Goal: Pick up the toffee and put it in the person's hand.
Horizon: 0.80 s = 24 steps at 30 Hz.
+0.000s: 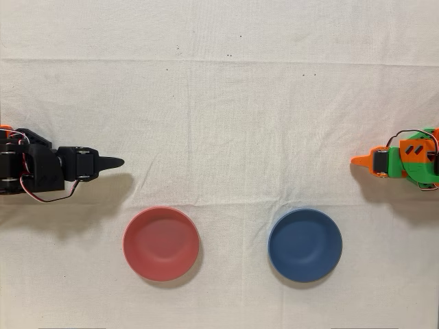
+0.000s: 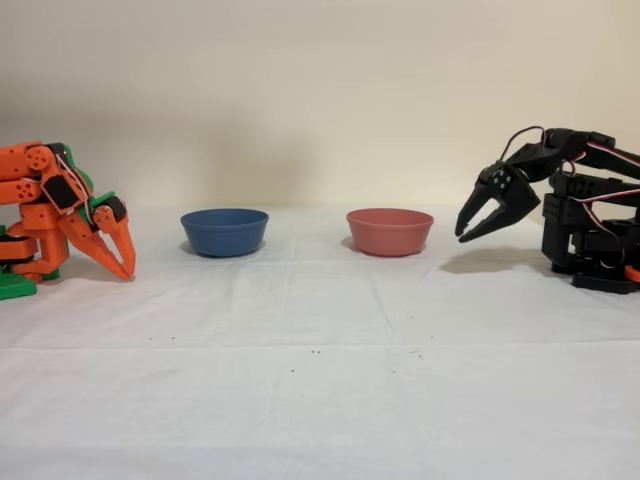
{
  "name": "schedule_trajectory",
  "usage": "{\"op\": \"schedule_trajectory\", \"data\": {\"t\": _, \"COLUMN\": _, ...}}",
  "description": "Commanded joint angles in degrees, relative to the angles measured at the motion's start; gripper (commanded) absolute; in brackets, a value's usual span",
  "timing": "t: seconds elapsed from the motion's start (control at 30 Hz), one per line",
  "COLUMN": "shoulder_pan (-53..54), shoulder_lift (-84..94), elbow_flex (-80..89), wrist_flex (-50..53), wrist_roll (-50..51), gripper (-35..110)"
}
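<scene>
My black gripper (image 1: 118, 162) hovers at the left edge of the overhead view, above and left of the red bowl (image 1: 161, 243). In the fixed view the gripper (image 2: 462, 234) hangs at the right, pointing down toward the cloth beside the red bowl (image 2: 389, 231). Its fingertips are apart and hold nothing. The toffee is out of view. The person's hand is out of view.
A blue bowl (image 1: 305, 245) sits to the right of the red one in the overhead view, and both look empty. The idle orange arm (image 1: 405, 161) rests at the right edge. A white cloth (image 1: 226, 123) covers the table.
</scene>
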Motion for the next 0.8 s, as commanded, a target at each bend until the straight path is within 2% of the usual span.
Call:
{"op": "schedule_trajectory", "data": {"t": 0.0, "shoulder_pan": -0.53, "shoulder_lift": 3.87, "elbow_flex": 0.70, "wrist_flex": 0.44, "wrist_roll": 0.97, "gripper": 0}}
{"op": "schedule_trajectory", "data": {"t": 0.77, "shoulder_pan": -0.53, "shoulder_lift": 3.87, "elbow_flex": 7.82, "wrist_flex": 0.00, "wrist_roll": 0.09, "gripper": 0}}
